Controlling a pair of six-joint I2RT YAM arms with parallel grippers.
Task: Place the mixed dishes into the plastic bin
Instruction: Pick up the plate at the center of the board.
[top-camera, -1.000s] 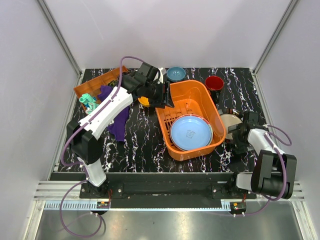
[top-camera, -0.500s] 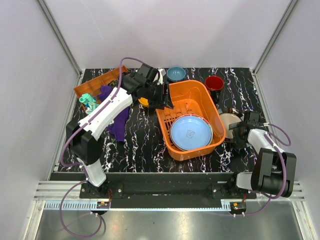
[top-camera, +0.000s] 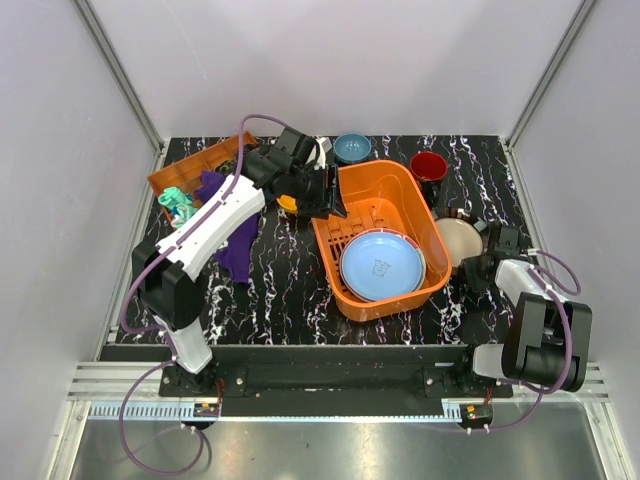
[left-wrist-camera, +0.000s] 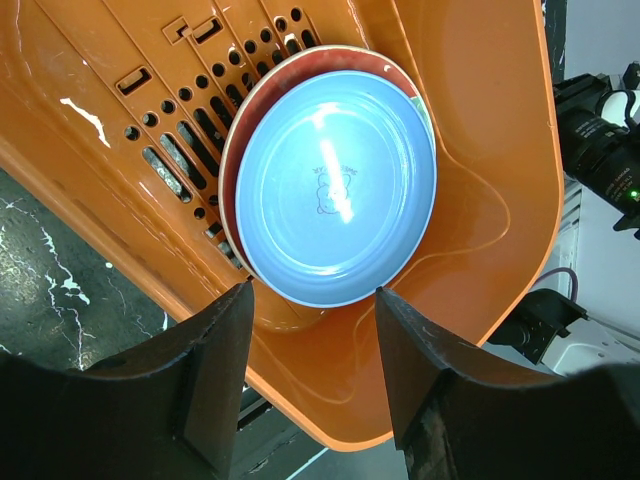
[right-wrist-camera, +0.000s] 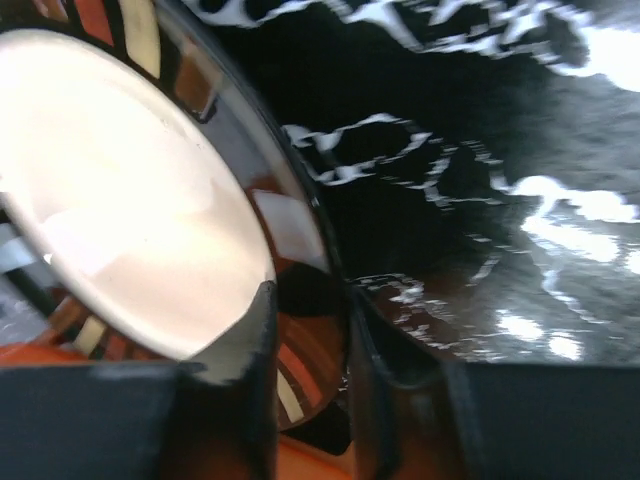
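The plastic bin (top-camera: 390, 195) (left-wrist-camera: 480, 150) sits mid-table and holds a light blue plate (top-camera: 382, 265) (left-wrist-camera: 335, 185) stacked on a red-and-green patterned plate (left-wrist-camera: 300, 65). My left gripper (top-camera: 328, 195) (left-wrist-camera: 312, 370) hovers over the bin's left rim, open, with nothing between its fingers. An orange-yellow bowl (top-camera: 288, 202) peeks out under that arm. Right of the bin, my right gripper (top-camera: 482, 258) (right-wrist-camera: 310, 340) is shut on the rim of the dark striped-rim plate (top-camera: 458, 240) (right-wrist-camera: 130, 200), which is tilted. A small blue bowl (top-camera: 352, 148) and a red mug (top-camera: 428, 166) stand behind the bin.
A brown-orange tray (top-camera: 190, 172) lies at the back left, with a teal toy (top-camera: 178, 205) and a purple cloth (top-camera: 237, 245) beside it. Enclosure walls stand close on both sides. Black marbled tabletop (top-camera: 290, 290) shows in front of the bin.
The right gripper's jaws closed on the striped plate's rim, and the plate tipped up a little toward the bin. The left arm stayed still.
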